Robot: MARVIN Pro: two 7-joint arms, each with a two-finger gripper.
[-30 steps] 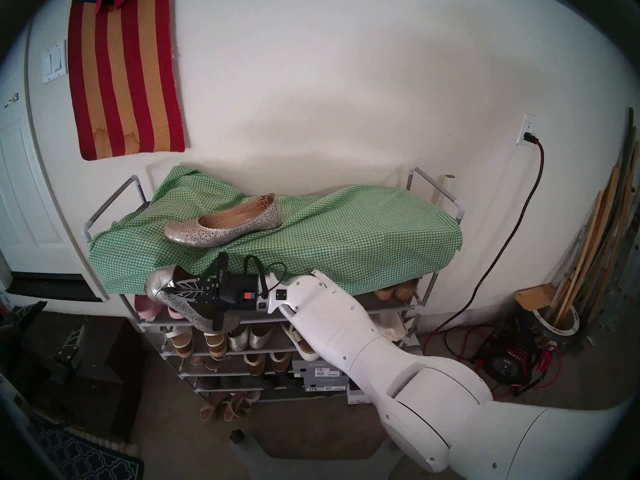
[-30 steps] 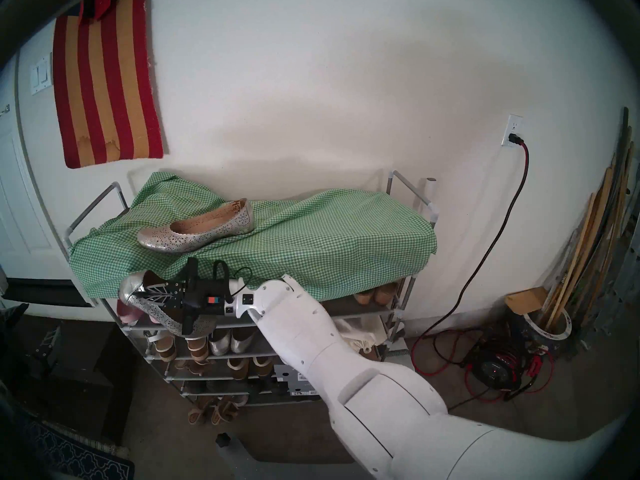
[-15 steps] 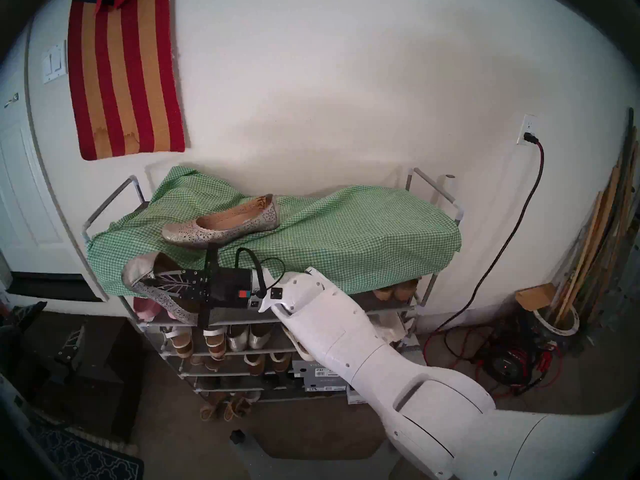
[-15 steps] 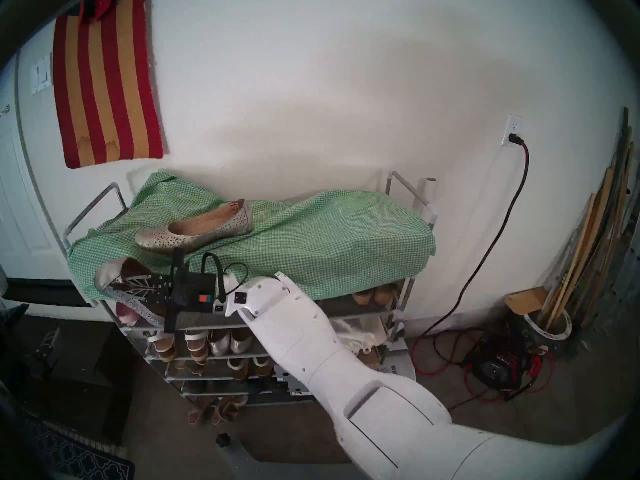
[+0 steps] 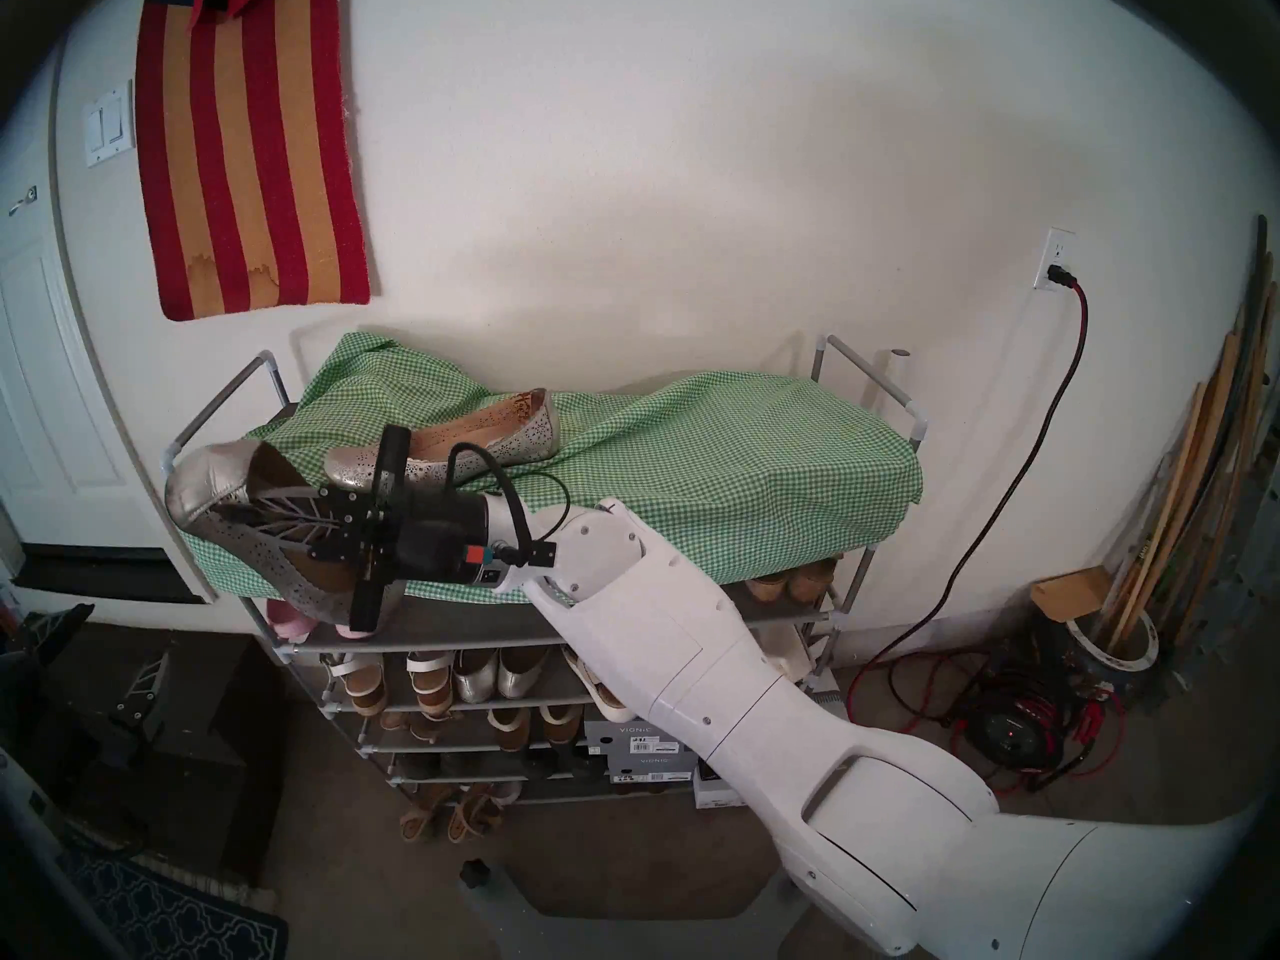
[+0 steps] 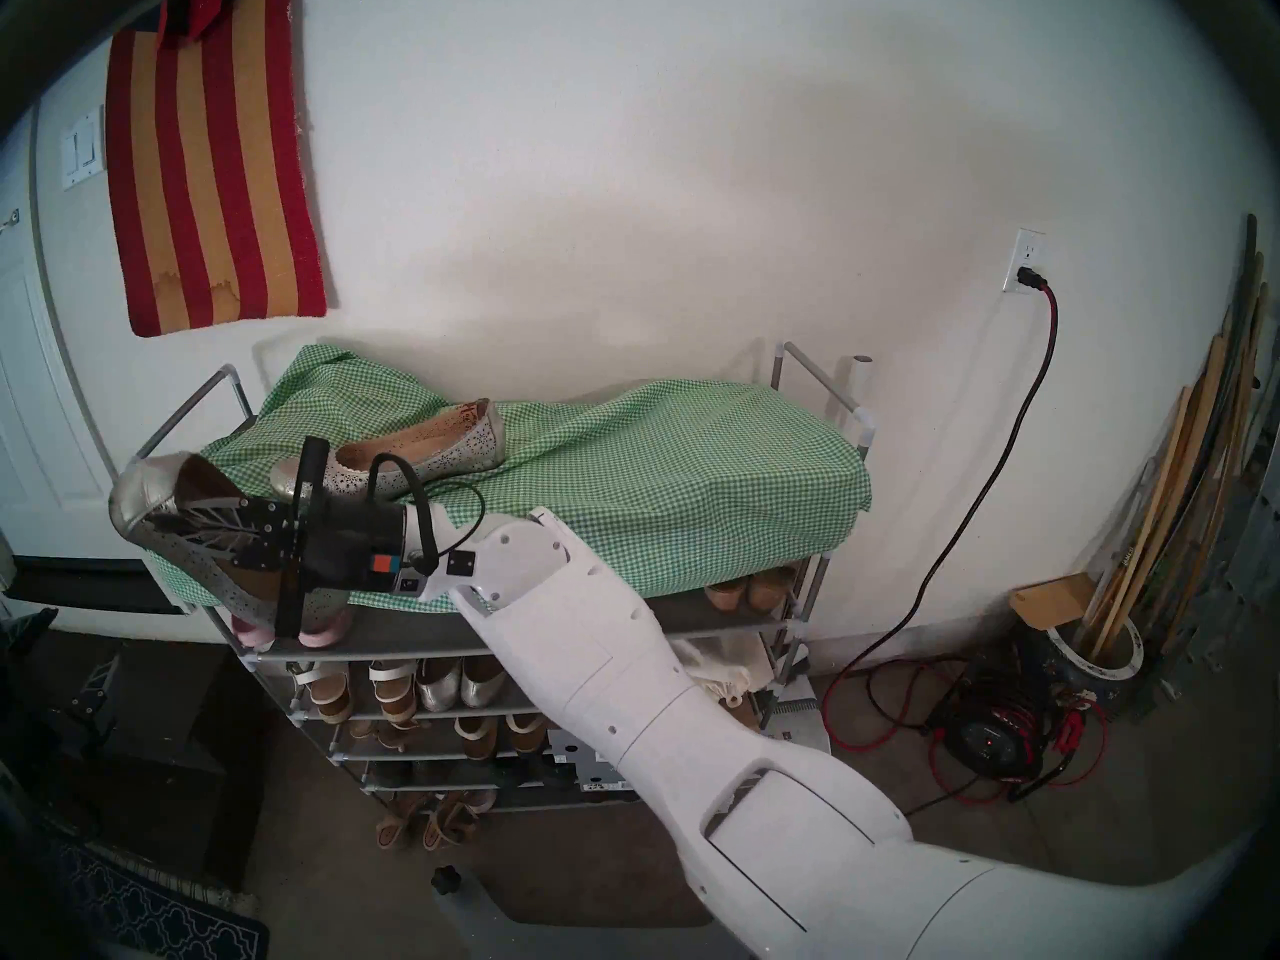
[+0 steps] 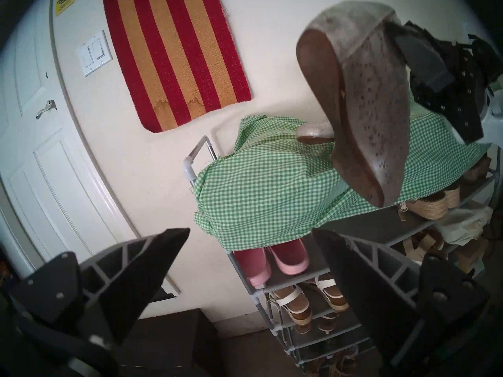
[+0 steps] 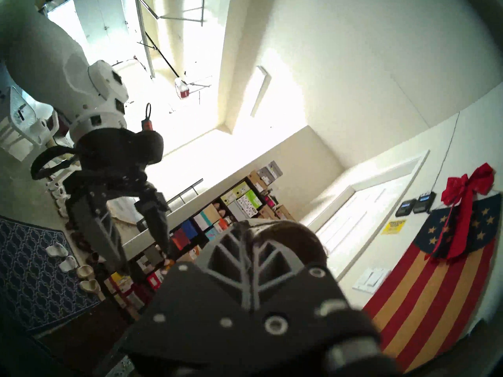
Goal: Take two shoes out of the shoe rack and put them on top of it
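Note:
One perforated silver-gold shoe point(image 5: 485, 439) lies on the green gingham cloth point(image 5: 692, 467) covering the top of the shoe rack point(image 5: 221, 397). My right gripper point(image 5: 239, 515) is shut on the second shoe point(image 5: 277, 571), one finger inside it. That shoe hangs tilted in the air at the rack's front left corner, level with the top. The left wrist view shows its brown sole point(image 7: 367, 109) from below. My left gripper point(image 7: 250, 259) is open and holds nothing, low and to the left of the rack point(image 7: 190, 167).
Pink slip-ons point(image 5: 287, 616) stand on the shelf under the cloth. Plain silver flats point(image 5: 495, 674), sandals and shoe boxes point(image 5: 637, 744) fill the lower shelves. A red cord and reel point(image 5: 1011, 730) lie on the floor at right. A white door point(image 5: 41, 356) is at left.
My right gripper has risen and swung left with the second shoe, from in front of the upper shelf to the height of the rack's top. The shoe on the cloth has stayed put.

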